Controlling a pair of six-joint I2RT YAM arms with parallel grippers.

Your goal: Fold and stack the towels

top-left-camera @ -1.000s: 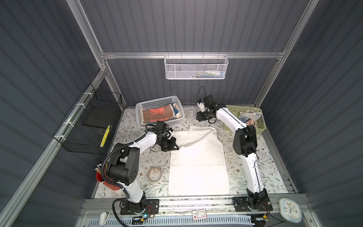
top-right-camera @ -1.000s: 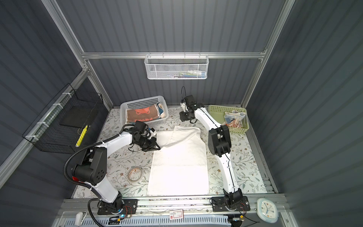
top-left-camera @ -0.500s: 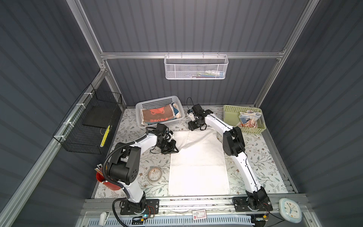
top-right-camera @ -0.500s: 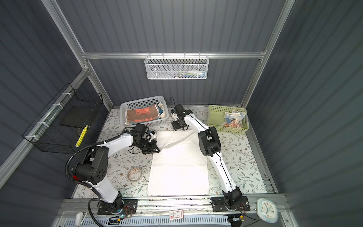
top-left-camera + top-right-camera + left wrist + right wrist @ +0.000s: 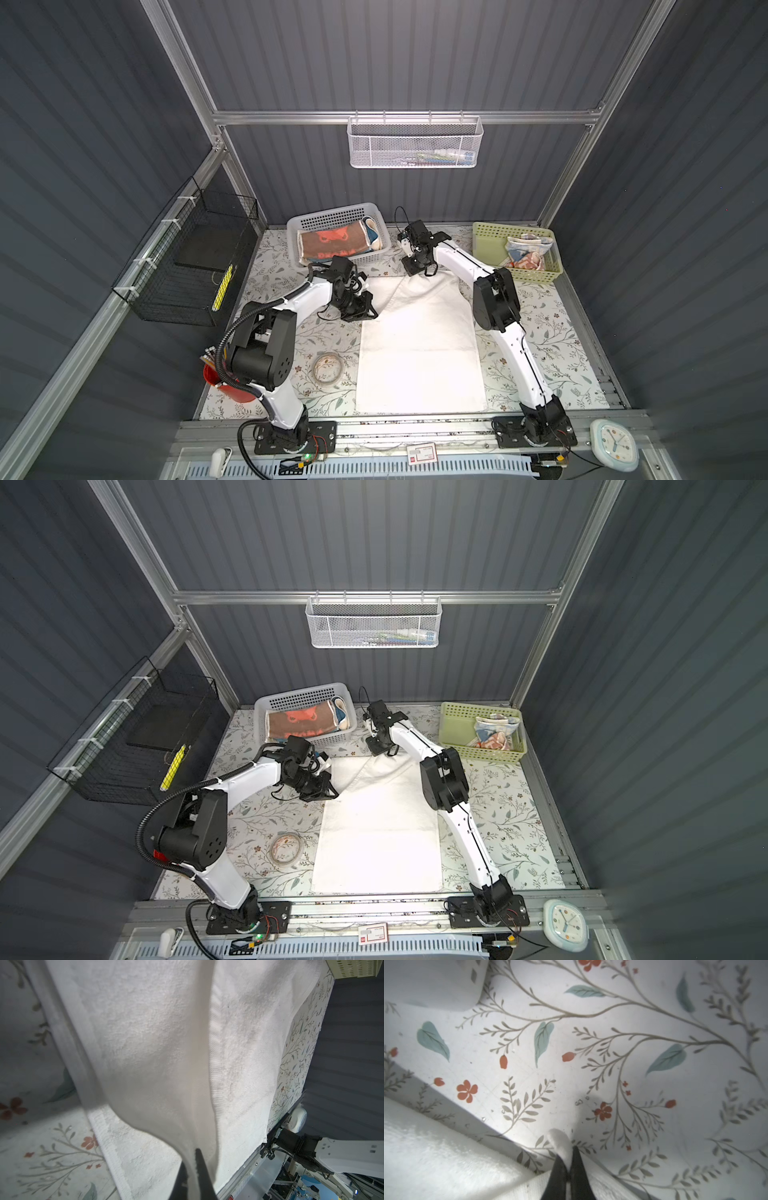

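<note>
The plain white towel [image 5: 417,345] lies flat on the flowered table [image 5: 540,345] between the two arms, its far end lifted and pulled into folds. The left gripper [image 5: 368,309] is closed on that end's left corner. In the left wrist view the cloth runs down between the dark fingers [image 5: 202,1167]. The right gripper [image 5: 419,272] is also closed. A small nub of white cloth shows between its tips [image 5: 560,1147], with bare table just past them.

Just beyond the left gripper stands the white plastic basket [image 5: 332,216], holding a coral-and-brown towel [image 5: 332,245]. A blue towel with a cream border [image 5: 372,232] is tucked at its end nearest the right gripper. The green basket [image 5: 490,245] sits well off to the right gripper's outer side, with a crumpled orange-and-blue towel [image 5: 528,249] inside. A tape roll [image 5: 327,368] lies on the table behind the left gripper, toward its base, beside the towel's edge.

The right arm hides part of the white towel's right edge in the top right view. The blue towel is mostly covered by the coral one, and the crumpled towel's print cannot be read. The left arm's elbow cuts off a red cup [image 5: 224,384]. The contents of the wall-hung mesh basket [image 5: 415,143] are too small to make out.
</note>
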